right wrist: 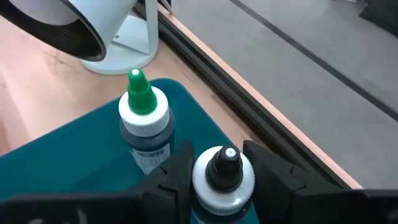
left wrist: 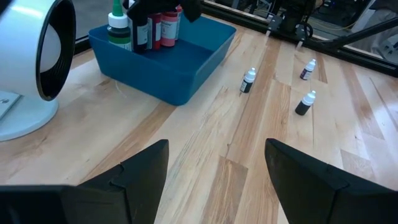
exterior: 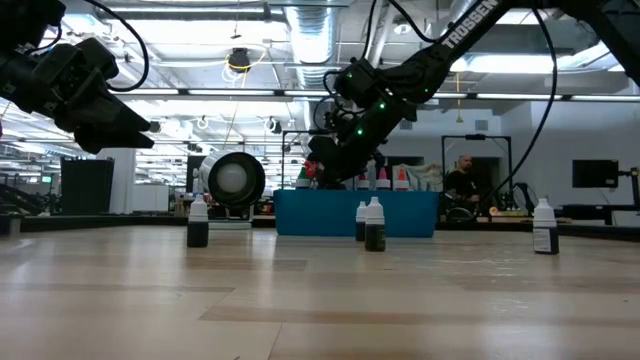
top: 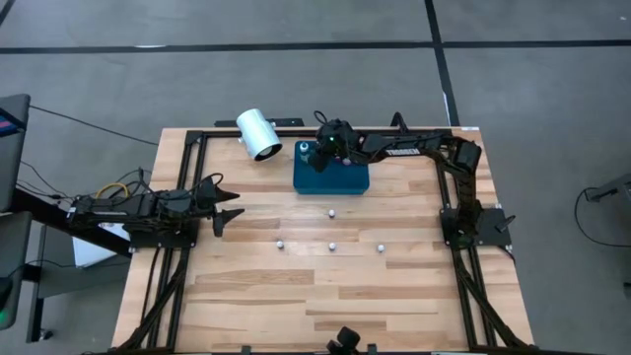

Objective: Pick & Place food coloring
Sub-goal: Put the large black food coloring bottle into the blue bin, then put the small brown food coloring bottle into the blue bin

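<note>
Right gripper (right wrist: 217, 171) over the blue tray's (top: 347, 182) far-left corner, fingers closed around a black-tipped food coloring bottle (right wrist: 222, 177) just beside a green-topped one (right wrist: 142, 121); best set it fully upright before letting go, clear of its neighbour. Left gripper (left wrist: 216, 163) waits spread open and empty at the table's left edge. The right wrist view alone shows the grip; the high and low views both show four bottles (top: 331, 247) left on the table.

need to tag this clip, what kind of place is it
Probably a robotics lab in a big industrial hall: exposed ceiling ducts, a wooden table with framed-on arms, and a person at a workstation behind.
</note>
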`<state>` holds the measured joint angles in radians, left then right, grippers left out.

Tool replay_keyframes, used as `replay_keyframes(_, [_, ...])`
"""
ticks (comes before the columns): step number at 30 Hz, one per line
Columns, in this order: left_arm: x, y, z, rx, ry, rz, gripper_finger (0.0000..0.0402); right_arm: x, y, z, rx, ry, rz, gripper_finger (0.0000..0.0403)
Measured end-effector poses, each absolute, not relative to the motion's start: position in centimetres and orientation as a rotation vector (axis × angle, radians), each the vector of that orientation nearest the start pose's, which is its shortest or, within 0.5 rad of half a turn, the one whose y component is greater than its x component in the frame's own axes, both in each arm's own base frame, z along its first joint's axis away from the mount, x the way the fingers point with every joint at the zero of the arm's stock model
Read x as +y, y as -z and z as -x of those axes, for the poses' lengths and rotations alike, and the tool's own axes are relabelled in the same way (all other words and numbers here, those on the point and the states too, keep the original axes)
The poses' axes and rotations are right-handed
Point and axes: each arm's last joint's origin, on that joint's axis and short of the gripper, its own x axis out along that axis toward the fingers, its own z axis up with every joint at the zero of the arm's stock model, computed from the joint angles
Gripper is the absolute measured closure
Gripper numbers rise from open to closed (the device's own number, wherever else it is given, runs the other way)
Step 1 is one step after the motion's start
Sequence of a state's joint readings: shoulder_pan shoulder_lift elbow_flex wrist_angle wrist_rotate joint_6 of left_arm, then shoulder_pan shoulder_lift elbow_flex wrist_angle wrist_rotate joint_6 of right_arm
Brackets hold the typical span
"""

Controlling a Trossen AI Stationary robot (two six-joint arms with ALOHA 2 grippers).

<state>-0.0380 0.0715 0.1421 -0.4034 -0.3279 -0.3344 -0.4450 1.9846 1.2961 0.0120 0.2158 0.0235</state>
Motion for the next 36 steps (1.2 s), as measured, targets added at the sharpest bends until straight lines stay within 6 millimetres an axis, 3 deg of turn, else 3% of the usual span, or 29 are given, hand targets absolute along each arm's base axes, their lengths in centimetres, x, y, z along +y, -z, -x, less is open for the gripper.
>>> replay_keyframes(20, [0.6,-16.8,-8.7,0.276,-0.339,0.268,0.0144,-19.0,-18.0,-38.3,0.667,0.636,-0.096,0.0241])
replay_keyframes(30, [0.6,-16.9,-8.7,0.276,-0.339,0.267,0.0144,-19.3,-21.6,-39.6,0.715,0.605,-0.029,0.0259])
replay_keyframes(36, [0.6,-16.9,-8.7,0.276,-0.339,0.267,0.0144,-19.3,-25.1,-40.4,0.723,0.593,-0.015,0.0278])
